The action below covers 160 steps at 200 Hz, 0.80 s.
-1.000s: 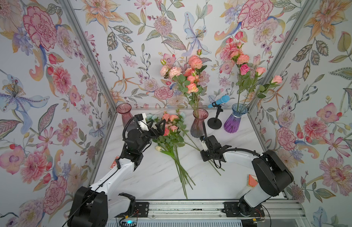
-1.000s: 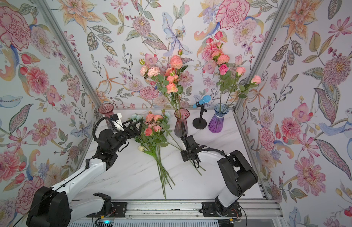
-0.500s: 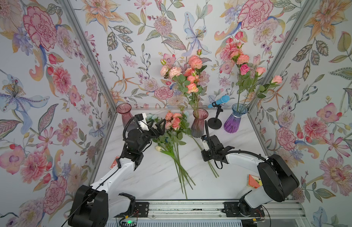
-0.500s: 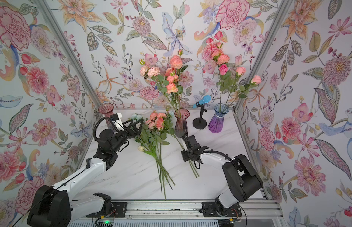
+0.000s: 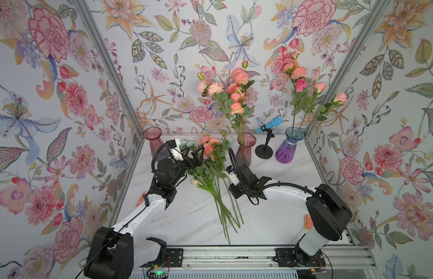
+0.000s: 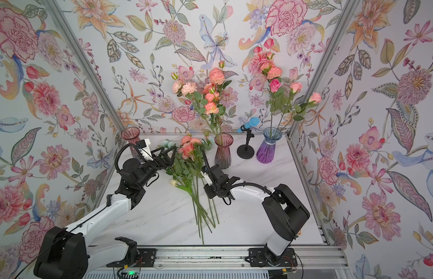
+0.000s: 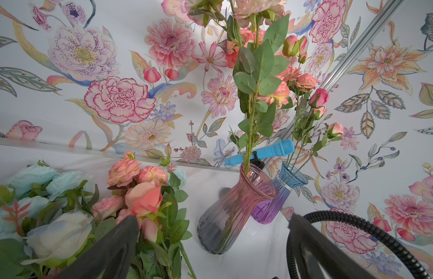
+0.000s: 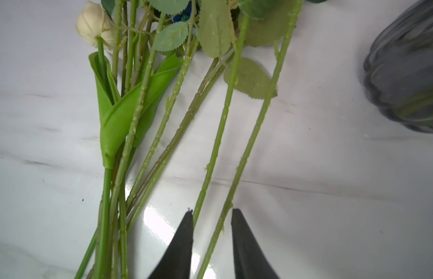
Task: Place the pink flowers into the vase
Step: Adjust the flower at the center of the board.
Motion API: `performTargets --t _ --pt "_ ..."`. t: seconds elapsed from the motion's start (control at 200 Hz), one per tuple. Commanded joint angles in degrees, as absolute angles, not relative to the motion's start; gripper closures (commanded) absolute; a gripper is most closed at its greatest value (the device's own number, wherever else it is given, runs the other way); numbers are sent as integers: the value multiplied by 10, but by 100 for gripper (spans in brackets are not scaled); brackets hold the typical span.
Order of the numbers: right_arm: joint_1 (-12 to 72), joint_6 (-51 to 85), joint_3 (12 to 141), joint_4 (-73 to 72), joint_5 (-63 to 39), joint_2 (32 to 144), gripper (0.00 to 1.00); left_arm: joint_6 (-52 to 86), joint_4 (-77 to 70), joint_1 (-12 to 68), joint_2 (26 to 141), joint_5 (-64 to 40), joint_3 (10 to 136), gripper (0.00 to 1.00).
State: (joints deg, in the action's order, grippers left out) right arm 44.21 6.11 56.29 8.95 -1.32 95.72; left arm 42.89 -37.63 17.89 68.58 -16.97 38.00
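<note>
The salmon-pink artificial flowers on long green stems [image 5: 209, 147] lie bunched on the white marble desk [image 5: 181, 217]. The left hand [image 5: 192, 155] gapes wide beside the blooms; the right hand [image 8: 212, 213], slightly apart, straddles one stem.

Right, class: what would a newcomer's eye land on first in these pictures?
The loud floral wallpaper on all three walls, then the tall pink bouquet standing in the pink ribbed vase at the back of the marble table. In front, loose pink flowers lie in a heap mid-table, the left claw open beside them.
</note>
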Motion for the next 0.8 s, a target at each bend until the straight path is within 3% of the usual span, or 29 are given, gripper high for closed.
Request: performTargets --t 0.0,0.455,0.796 --pt "427 58 565 98 -26 958 66 425 -377 175 674 -173 372 0" --pt "412 78 548 87 -62 993 67 436 -396 174 686 -179 369 0" --pt "413 85 549 76 -58 1033 81 428 -384 174 680 -177 369 0"
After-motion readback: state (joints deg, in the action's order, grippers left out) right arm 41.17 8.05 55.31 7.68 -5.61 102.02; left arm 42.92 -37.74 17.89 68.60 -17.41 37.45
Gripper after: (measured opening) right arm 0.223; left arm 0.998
